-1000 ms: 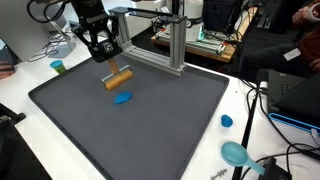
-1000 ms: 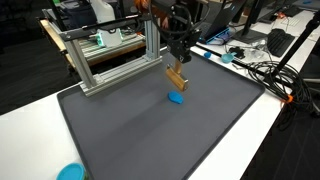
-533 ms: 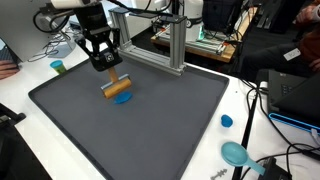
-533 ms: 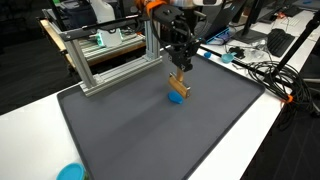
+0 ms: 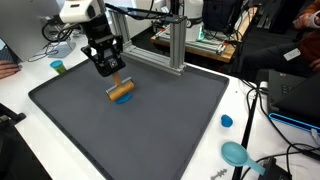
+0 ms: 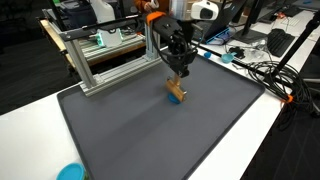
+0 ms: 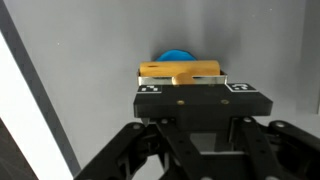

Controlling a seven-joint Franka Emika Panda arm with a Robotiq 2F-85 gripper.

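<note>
Wooden T-bar (image 7: 180,71) is lying crosswise in the wrist view, long axis running 9-to-3 o'clock (8-to-2 in an exterior view), hanging low over the grey mat (image 5: 150,130). Gripper (image 7: 182,86) is pinching its stem, jaws about half open, fingertips hiding behind the gripper body. Blue disc (image 7: 178,57) is peeking out at 12 o'clock, mostly covered; can't tell whether they're touching.

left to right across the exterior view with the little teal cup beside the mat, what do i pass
teal cup → wooden block → upright post of the metal frame → small blue cap
</note>
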